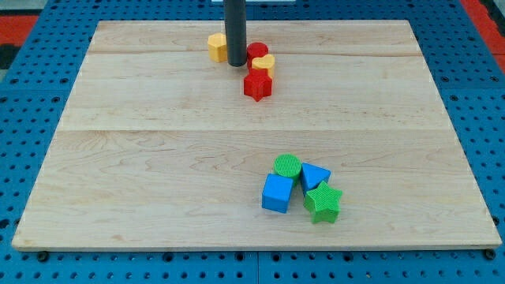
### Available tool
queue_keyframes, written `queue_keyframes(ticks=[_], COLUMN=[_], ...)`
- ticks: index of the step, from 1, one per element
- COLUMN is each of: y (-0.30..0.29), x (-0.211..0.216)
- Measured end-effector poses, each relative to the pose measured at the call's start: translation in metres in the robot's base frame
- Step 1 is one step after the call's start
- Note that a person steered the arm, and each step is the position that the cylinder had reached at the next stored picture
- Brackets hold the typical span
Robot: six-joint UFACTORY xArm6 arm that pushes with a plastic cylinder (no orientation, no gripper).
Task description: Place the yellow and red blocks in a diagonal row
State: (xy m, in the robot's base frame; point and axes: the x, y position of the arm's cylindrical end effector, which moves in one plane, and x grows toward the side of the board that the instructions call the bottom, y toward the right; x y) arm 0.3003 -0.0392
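Observation:
My tip (pixel 236 62) rests on the board near the view's top, between a yellow hexagonal block (pixel 216 46) on its left and a red round block (pixel 257 54) on its right. A small yellow block (pixel 263 65) sits just below and right of the red round block, touching it. A red star-shaped block (pixel 257 85) lies below that yellow block. The rod hides part of the yellow hexagonal block's right side.
A cluster sits at the view's lower right: a green round block (pixel 287 167), a blue triangular block (pixel 315 176), a blue cube (pixel 277 193) and a green star block (pixel 322 203). The wooden board (pixel 158 158) lies on a blue pegboard (pixel 31 118).

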Motion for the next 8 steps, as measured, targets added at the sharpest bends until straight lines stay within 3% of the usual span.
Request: queue_keyframes(ticks=[2,3,7,8], y=[-0.126,-0.13,-0.007,-0.024], x=[0.006,-0.023,-0.037,-0.046])
